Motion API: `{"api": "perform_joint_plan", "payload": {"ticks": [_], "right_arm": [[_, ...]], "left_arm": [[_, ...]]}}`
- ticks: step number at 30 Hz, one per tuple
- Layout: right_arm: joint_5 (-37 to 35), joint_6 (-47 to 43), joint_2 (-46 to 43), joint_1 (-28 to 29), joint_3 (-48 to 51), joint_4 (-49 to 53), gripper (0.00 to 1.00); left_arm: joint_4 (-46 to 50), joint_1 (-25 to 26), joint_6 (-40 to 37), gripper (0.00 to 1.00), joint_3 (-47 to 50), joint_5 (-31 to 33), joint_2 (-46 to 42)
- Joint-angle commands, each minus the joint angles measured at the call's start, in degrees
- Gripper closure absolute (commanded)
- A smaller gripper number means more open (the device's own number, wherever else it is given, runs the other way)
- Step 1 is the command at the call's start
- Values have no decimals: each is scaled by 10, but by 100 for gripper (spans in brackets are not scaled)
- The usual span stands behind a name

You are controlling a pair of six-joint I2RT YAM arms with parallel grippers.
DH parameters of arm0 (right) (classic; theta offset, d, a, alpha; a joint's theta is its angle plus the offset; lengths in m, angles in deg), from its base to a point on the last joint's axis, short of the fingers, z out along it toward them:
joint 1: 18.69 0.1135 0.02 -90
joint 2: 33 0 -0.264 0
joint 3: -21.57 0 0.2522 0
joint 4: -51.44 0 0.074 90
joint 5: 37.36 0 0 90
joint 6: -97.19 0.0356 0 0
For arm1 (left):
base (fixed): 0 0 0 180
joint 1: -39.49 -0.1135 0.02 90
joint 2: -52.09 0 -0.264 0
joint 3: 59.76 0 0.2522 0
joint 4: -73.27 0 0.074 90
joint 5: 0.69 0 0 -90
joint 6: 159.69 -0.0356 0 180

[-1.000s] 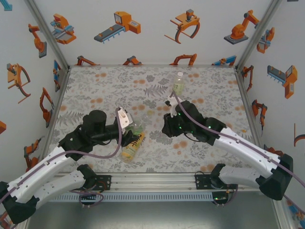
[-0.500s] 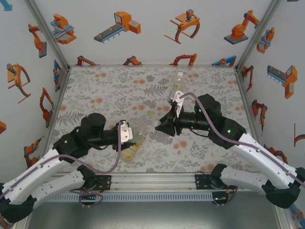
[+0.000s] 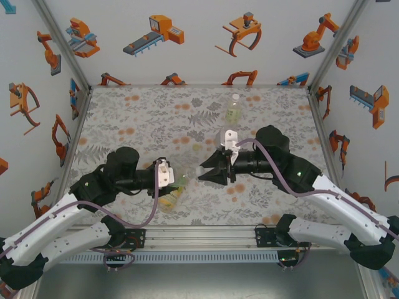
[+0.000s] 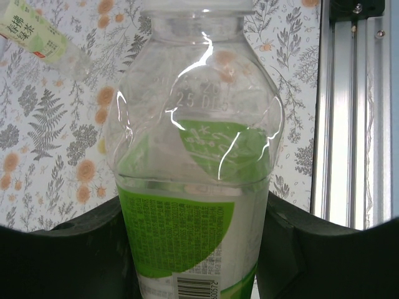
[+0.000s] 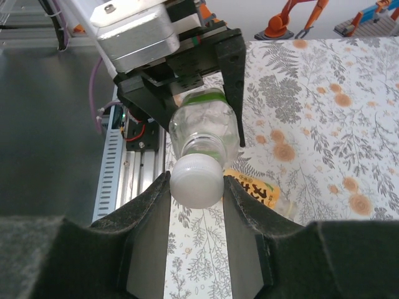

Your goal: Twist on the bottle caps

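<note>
My left gripper [image 3: 175, 182] is shut on the short green-tinted bottle [image 4: 196, 156], holding it sideways above the table with its mouth toward the right arm. The black fingers [image 4: 68, 249] press the green label from both sides. My right gripper [image 5: 197, 187] is shut on a white bottle cap [image 5: 197, 179], which sits against that bottle's [image 5: 204, 124] neck. From above, the cap [image 3: 198, 172] meets the bottle [image 3: 181, 182] between the two grippers [image 3: 202, 174]. The amber bottle [image 3: 167, 200] lies on the table under them.
A clear bottle with a pale yellow-green label [image 3: 233, 112] stands capped at the back of the floral table [image 3: 137, 118]; it also appears in the left wrist view [image 4: 31, 31]. The aluminium rail [image 3: 199, 235] runs along the near edge. Printed walls close three sides.
The right gripper has swung left and turned level, bringing the cap to the bottle's mouth. The left gripper shifted the green bottle slightly nearer.
</note>
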Motion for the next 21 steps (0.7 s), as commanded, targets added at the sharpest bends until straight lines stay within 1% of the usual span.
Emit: {"api": "perform_joint_plan", "payload": {"ticks": [1, 11, 16, 21], "right_arm": [[16, -27, 6, 10, -6, -10, 88], [-33, -30, 14, 25, -13, -14, 89], [-69, -32, 21, 27, -21, -6, 92], [-70, -36, 27, 28, -30, 2, 92]], "left_arm": [[3, 4, -9, 100, -22, -15, -1], [2, 5, -9, 100, -23, -20, 2], [2, 5, -11, 100, -24, -21, 2], [2, 6, -13, 100, -23, -23, 3]]}}
